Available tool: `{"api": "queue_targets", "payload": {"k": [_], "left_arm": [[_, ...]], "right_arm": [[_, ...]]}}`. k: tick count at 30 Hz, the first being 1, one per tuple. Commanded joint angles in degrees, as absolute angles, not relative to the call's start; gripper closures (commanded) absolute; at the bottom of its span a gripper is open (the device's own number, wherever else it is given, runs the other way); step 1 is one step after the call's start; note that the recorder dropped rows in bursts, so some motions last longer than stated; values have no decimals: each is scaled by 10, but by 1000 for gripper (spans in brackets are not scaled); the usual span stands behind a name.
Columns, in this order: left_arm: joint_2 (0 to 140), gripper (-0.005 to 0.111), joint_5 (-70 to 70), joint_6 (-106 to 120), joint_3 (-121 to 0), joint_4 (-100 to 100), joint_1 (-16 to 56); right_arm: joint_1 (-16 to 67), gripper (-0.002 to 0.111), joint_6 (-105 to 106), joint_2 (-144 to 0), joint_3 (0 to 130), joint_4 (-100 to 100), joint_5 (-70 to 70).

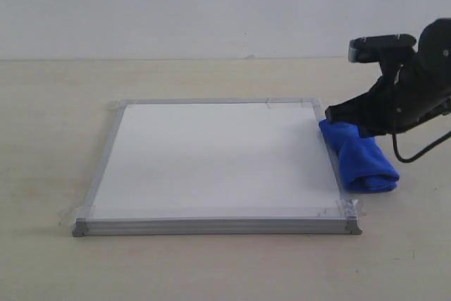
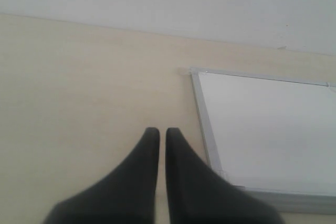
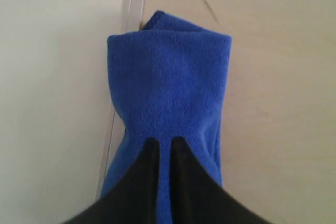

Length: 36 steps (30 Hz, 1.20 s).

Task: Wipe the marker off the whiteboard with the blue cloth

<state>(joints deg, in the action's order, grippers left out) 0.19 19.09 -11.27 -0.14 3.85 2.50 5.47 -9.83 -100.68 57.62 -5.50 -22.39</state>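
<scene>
Flat rectangular white whiteboard: smooth panel, slight sheen.
Thin silver-grey frame: metal, a satin finish is shown.
Bright royal-blue cloth: soft, fuzzy fabric.
Pale beige surface: matt, smooth.

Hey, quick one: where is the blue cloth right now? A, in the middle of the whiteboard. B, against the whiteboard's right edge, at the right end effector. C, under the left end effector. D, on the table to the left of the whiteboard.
B: the blue cloth lies along the right edge of the whiteboard, mostly on the table, with the right end effector at one end of it.
</scene>
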Motion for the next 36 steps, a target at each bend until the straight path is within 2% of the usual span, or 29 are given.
{"api": "queue_targets", "payload": {"k": [1,9,18,26,36], "left_arm": [[0,102,189,-118,0,37,23],[0,102,189,-118,0,37,23],[0,102,189,-118,0,37,23],[0,102,189,-118,0,37,23],[0,102,189,-118,0,37,23]], "right_arm": [[52,108,-94,-1034,547,-48,-169],[52,108,-97,-1070,547,-48,-182],[57,108,-77,-866,542,-6,-297],[134,108,-81,-704,480,97,-299],[200,108,-87,-604,480,122,-528]]}}
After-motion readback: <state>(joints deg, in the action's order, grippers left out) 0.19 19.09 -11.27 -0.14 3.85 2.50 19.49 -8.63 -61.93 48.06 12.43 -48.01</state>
